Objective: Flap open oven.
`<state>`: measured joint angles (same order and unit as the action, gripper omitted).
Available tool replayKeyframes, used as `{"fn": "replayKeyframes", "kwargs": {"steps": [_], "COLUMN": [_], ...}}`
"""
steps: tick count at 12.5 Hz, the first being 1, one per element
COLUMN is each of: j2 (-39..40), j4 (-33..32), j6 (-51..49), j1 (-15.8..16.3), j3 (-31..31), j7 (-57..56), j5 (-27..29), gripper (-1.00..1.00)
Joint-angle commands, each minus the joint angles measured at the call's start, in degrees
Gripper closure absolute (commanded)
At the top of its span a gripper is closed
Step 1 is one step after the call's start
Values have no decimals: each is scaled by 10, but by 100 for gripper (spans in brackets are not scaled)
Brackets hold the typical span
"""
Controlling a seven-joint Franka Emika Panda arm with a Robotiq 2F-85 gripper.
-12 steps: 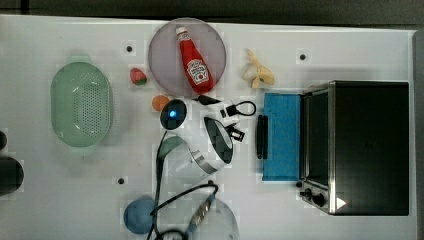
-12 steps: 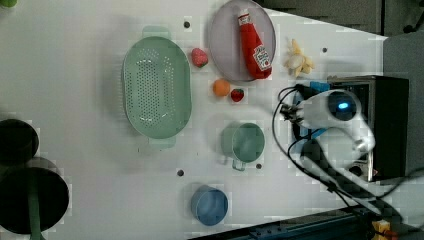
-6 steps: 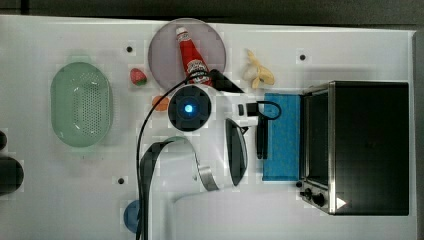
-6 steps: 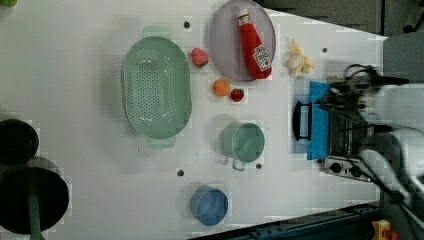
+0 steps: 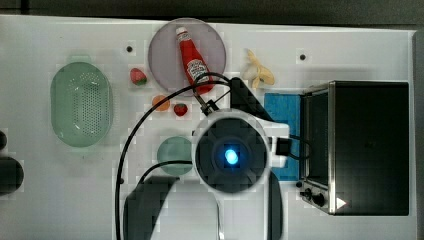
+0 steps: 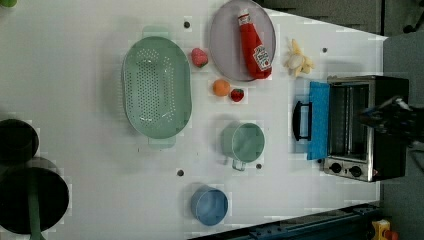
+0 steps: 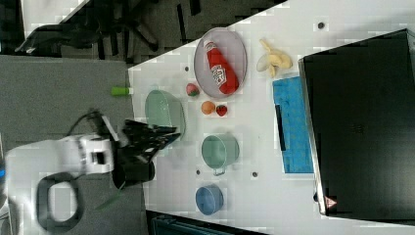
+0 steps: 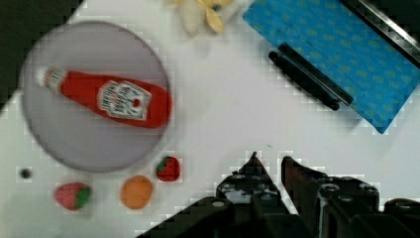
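the oven [image 6: 367,127] sits at the left view's right on the white desk [image 6: 90,190], its blue glass door [image 6: 318,120] folded flat. the stiff, hinged door is best taken by its black bar handle [image 6: 298,120]. the gripper [image 8: 270,166] hangs clear, jaws nearly together, holding nothing.

Bright, even light, faint shadows, blocky compression, blurred wrist close-up, no glare

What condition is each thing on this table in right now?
oven: door flapped down flat, open
ketchup bottle: lying on the plate
colander: upright, empty
green cup: upright, empty
blue cup: upright
gripper: nearly shut, holding nothing
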<state>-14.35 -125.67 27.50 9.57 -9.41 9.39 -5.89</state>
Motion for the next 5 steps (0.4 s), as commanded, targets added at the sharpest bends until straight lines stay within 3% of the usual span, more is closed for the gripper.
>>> {"fn": "replayKeyframes", "kwargs": {"steps": [1,5], "j2": [-32,-52], "j4": [12,70], "j6": [-48,-167], "j1": [-5,-3], "j3": [-9,-8], "j7": [33,32], "j5": [11,11], "gripper": [65,65]}}
